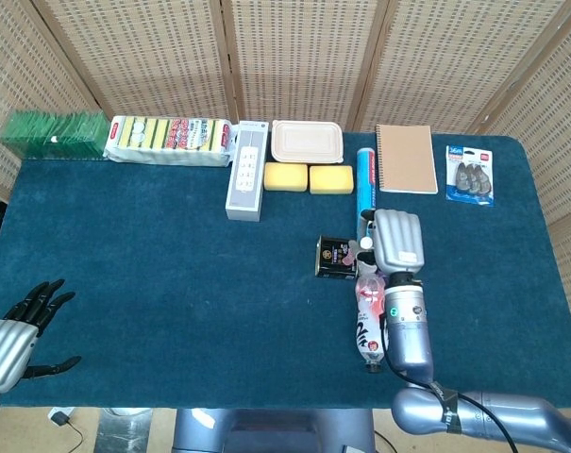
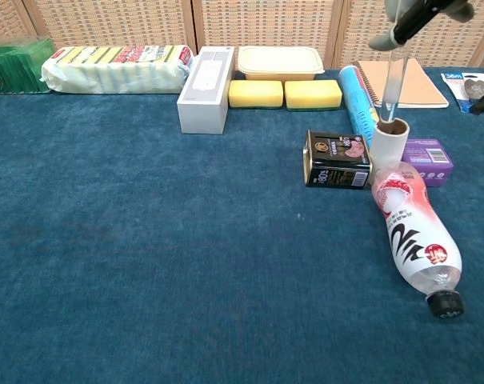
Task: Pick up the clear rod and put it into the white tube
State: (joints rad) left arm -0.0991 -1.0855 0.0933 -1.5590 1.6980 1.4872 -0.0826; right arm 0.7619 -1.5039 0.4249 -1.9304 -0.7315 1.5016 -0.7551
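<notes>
— Where is the rod?

— The rod (image 2: 393, 80) hangs upright in my right hand (image 2: 422, 11), pinched near its top between my fingers (image 2: 395, 34). Its lower end sits right at the mouth of the tube (image 2: 390, 142); I cannot tell whether the tip is above the rim or just inside it.

— And the tube?

— It stands upright on the table (image 2: 146, 256), between the black tin (image 2: 338, 159) on one side and the purple box (image 2: 429, 159) on the other. The bottle (image 2: 414, 236) lies on its side just in front of it, its pink end touching the tube's base and its black cap pointing toward me. The blue roll (image 2: 357, 94) lies just behind.

— What does the head view show?

— My right hand (image 1: 398, 241) covers the tube from above, but the rod's white top end shows beside it. The tin (image 1: 337, 257) sits just beside that hand, and the bottle (image 1: 368, 316) runs along my forearm.

— Your left hand?

— My left hand (image 1: 11, 340) holds nothing, fingers spread, at the near left corner, well apart from everything.

— What else is there?

— Along the far edge: a green pack (image 1: 54, 134), sponges in a wrapper (image 1: 169, 140), a white box (image 1: 247, 170), a lidded tub (image 1: 307, 142), two yellow sponges (image 1: 309, 177), a notebook (image 1: 406, 158) and a blister pack (image 1: 469, 174).
</notes>
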